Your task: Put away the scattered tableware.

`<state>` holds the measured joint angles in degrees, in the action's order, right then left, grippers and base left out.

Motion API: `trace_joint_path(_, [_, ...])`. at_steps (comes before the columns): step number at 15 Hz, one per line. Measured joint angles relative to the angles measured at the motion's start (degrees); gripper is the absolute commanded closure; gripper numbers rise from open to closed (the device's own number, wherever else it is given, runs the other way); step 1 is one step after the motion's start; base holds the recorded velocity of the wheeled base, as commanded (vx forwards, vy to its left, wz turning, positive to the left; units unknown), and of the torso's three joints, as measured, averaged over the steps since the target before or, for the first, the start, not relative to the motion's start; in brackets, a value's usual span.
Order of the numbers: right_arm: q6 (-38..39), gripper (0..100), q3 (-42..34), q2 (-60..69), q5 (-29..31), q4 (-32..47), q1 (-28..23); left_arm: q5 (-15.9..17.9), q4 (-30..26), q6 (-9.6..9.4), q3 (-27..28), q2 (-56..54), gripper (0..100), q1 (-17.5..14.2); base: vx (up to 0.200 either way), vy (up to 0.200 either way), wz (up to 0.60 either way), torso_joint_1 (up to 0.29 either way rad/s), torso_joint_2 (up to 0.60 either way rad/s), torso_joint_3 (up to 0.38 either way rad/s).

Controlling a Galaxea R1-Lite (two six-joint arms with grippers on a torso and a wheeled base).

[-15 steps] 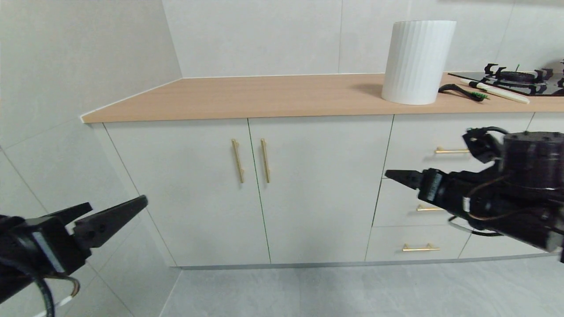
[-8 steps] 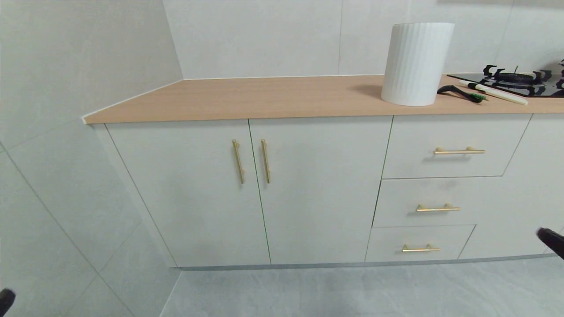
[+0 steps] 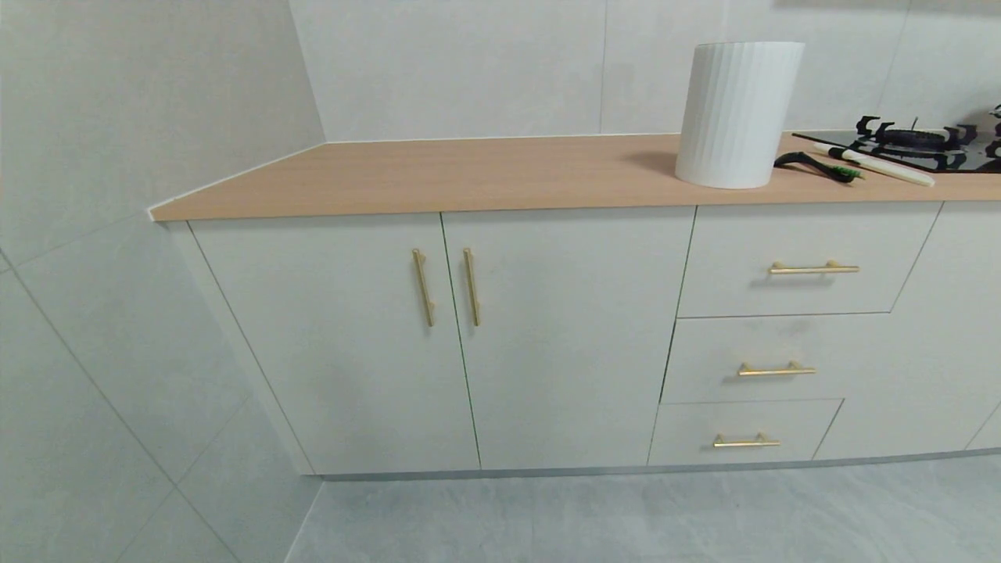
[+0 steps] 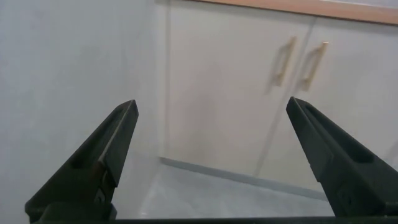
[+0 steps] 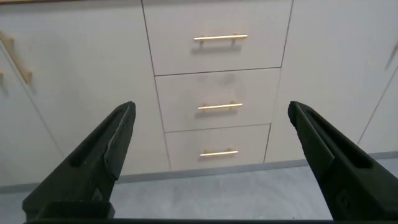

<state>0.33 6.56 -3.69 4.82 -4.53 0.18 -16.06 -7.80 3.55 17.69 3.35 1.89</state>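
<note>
Fingers (image 4: 102, 165) on both grippers spread wide, nothing held.
Left gripper (image 4: 211, 104): jaws fully apart, empty, low before the double doors (image 4: 217, 93), with floor (image 4: 205, 193) beneath. Right gripper (image 5: 211, 106): jaws fully apart, empty, facing the drawer stack (image 5: 221, 81) right of the doors. Tableware lies on the counter (image 3: 469, 172) at its far right end: a black utensil (image 3: 813, 163) just right of the white ribbed canister (image 3: 739, 113), and a white utensil (image 3: 880, 166) beside it, angled, its far end at the hob (image 3: 923, 141) edge. A small green part sits where the two utensils meet; which one it belongs to cannot be told. Canister stands upright. All doors and drawers are closed.
</note>
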Motion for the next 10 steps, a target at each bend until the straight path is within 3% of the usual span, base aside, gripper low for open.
trace_joint_path(2, [-1.15,0,-3.80,2.24,-0.44,-3.15,-0.34,-1.46,1.79,-1.10,-3.66,-1.99,0,-1.29,0.000,0.000,0.00,0.000,0.00,0.000])
trace_joint_path(3, [-1.83,0,-5.22,2.79,-0.80,-3.18,-0.39,-0.55,3.02,-1.28,-5.77,-2.50,0,-1.56,0.000,0.000,0.00,0.000,0.00,0.000])
trace_joint_path(6, [-3.63,0,-6.25,3.49,-2.46,3.78,-0.45,9.25,9.96,-1.28,-14.53,-3.19,0,-1.78,0.000,0.000,0.00,0.000,0.00,0.000])
trace_joint_path(8, [-4.18,0,-6.45,3.64,-4.27,3.50,-0.45,13.00,9.61,-1.48,-16.92,-3.33,0,-1.78,0.000,0.000,0.00,0.000,0.00,0.000])
trace_joint_path(10, [-4.16,0,-6.51,3.69,-4.38,3.47,-0.39,16.46,8.35,-3.73,-17.51,-3.35,0,-1.73,0.000,0.000,0.00,0.000,0.00,0.000])
